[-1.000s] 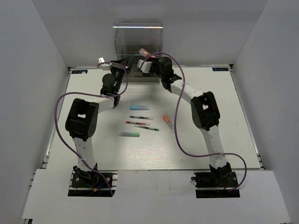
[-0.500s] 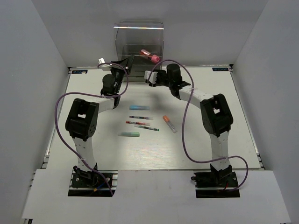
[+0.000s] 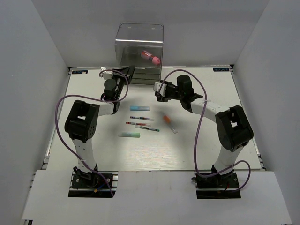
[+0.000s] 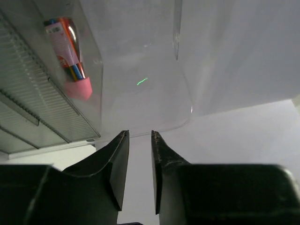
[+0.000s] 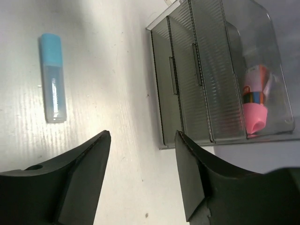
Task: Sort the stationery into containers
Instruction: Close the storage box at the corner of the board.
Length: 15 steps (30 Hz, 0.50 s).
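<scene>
The tall clear box point(image 3: 139, 35) with dark drawer levels stands at the back of the table. The pink tube point(image 3: 151, 57) lies inside its top level, and shows in the left wrist view point(image 4: 68, 51) and the right wrist view point(image 5: 255, 103). My left gripper point(image 3: 124, 71) is by the box's left front, jaws a narrow gap apart and empty point(image 4: 139, 133). My right gripper point(image 3: 157, 90) is open and empty in front of the box point(image 5: 143, 133). On the table lie a blue bar point(image 3: 140, 108), three thin pens point(image 3: 141, 118), a green bar point(image 3: 129, 134) and the orange marker point(image 3: 168, 123).
The blue bar also shows in the right wrist view point(image 5: 52, 77), left of the box's drawer fronts point(image 5: 187, 70). The box's clear wall point(image 4: 140, 47) fills part of the left wrist view. White walls enclose the table on three sides.
My right gripper let go of the pink tube, which now lies in the box, and drew back toward the table's middle. The box's top now looks closed. My left gripper shifted slightly.
</scene>
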### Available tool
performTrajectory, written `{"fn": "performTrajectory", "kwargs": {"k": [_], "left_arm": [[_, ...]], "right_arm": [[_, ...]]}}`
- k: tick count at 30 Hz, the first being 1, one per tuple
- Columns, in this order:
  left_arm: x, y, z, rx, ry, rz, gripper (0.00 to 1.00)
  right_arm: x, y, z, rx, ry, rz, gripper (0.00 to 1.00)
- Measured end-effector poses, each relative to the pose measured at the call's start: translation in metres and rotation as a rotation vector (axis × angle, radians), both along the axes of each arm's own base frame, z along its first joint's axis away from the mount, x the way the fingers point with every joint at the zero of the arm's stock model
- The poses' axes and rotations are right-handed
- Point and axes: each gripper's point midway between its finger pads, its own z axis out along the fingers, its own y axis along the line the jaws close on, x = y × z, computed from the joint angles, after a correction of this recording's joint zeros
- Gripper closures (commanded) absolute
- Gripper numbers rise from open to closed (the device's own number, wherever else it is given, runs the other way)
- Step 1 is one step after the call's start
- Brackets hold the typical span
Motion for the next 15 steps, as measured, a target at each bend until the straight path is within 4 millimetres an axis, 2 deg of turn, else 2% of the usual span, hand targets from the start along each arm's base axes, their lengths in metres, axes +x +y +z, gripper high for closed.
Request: {"fn": "performTrajectory", "kwargs": {"k": [3, 6, 8, 10, 11, 13, 15], "left_arm": [[-0.003, -0.001, -0.009, 0.011, 0.043, -0.006, 0.47], [-0.007, 0.000, -0.018, 0.030, 0.087, -0.010, 0.40], [-0.009, 0.000, -0.027, 0.047, 0.118, -0.013, 0.38], [-0.013, 0.000, -0.036, 0.064, 0.150, -0.017, 0.38], [-0.014, 0.000, -0.041, 0.071, 0.164, -0.019, 0.42], [-0.017, 0.000, -0.051, 0.086, 0.192, -0.022, 0.48], [-0.017, -0.001, -0.056, 0.097, 0.211, -0.029, 0.58]], "right_arm": [[-0.009, -0.008, 0.009, 0.026, 0.015, -0.014, 0.33], [-0.016, -0.016, 0.018, 0.054, 0.024, -0.031, 0.33], [-0.021, -0.023, 0.023, 0.069, 0.031, -0.044, 0.32], [-0.026, -0.029, 0.023, 0.081, 0.048, -0.061, 0.32], [-0.028, -0.032, 0.022, 0.088, 0.063, -0.073, 0.32], [-0.030, -0.039, 0.018, 0.096, 0.092, -0.098, 0.38], [-0.031, -0.045, 0.014, 0.109, 0.133, -0.128, 0.49]]}}
